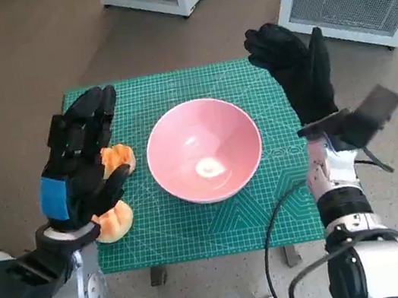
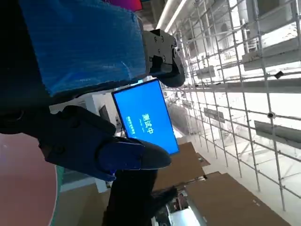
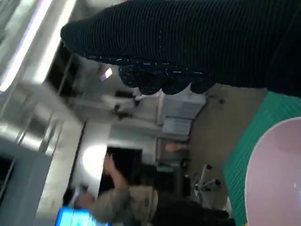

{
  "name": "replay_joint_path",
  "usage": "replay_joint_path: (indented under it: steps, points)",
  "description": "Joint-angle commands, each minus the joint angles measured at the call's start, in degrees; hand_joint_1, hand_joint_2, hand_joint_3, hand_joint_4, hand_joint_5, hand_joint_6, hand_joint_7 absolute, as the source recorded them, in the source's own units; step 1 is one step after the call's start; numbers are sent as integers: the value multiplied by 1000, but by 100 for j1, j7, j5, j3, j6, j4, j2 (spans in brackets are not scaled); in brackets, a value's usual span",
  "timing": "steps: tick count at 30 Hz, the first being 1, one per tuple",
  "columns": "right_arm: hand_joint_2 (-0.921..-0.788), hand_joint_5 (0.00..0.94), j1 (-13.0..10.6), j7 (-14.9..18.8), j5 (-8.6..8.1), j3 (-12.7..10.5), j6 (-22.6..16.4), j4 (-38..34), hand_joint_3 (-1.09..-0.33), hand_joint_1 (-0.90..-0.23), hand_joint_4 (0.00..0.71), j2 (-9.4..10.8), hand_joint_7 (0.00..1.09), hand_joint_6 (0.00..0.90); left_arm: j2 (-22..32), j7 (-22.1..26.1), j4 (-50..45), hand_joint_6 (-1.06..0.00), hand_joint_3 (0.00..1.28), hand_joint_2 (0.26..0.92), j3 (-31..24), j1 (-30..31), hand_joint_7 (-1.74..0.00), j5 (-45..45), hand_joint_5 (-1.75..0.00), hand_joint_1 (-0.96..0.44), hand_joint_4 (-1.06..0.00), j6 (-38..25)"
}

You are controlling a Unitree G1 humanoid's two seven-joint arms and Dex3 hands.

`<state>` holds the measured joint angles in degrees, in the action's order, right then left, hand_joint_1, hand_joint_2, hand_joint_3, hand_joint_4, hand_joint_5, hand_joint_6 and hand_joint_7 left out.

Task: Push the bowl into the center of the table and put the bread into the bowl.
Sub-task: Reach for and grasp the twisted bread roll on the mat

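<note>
We locate the pink bowl [image 1: 205,159] at frame center on the counter [image 1: 273,217]. The bread [image 1: 115,219] lies at left center, largely covered by the left robot hand [image 1: 82,162], whose fingers are spread above it, holding nothing. The right robot hand [image 1: 297,70], upper right, is likewise spread and empty.

Lab: blue test screen [image 2: 146,117]
</note>
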<state>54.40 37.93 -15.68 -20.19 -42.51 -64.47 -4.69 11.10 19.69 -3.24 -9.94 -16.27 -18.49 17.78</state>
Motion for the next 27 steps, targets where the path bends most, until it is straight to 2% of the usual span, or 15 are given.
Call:
replay_joint_path:
  steps: [1, 5, 12, 22, 24, 27]
  points:
    - [-921, 5, -366, 443, -269, 69, 28, 374, -822, -714, 204, 100, 661, 5, -13, 38, 87, -102, 267, 921, 14, -102, -653, -10, -6, -608, -266, 58]
    - [-921, 5, -540, 652, -419, 164, 58, 738, -816, -719, 206, 153, 629, 0, 0, 68, 146, -104, 264, 921, 9, -140, -652, -5, -7, -604, -268, 78]
    - [-921, 2, -766, 802, -553, 334, 107, 1182, -813, -722, 202, 202, 614, -1, 73, 124, 167, -107, 261, 921, -17, -183, -646, 11, -7, -593, -269, 85]
    - [-921, 6, -896, 818, -564, 483, 78, 1420, -801, -719, 210, 222, 615, -1, 447, 217, 55, -93, 258, 921, -174, -127, -634, 174, 0, -582, -239, 176]
    - [-921, 7, -911, 811, -571, 504, 84, 1454, -799, -719, 213, 220, 616, -1, 645, 190, 68, -81, 257, 921, -226, -119, -628, 423, 0, -591, -231, 246]
    - [-921, 8, -921, 833, -598, 511, 93, 1469, -795, -719, 215, 215, 619, -1, 1360, -103, -83, -38, 238, 921, -359, -20, -599, 1676, 0, -605, -181, 113]
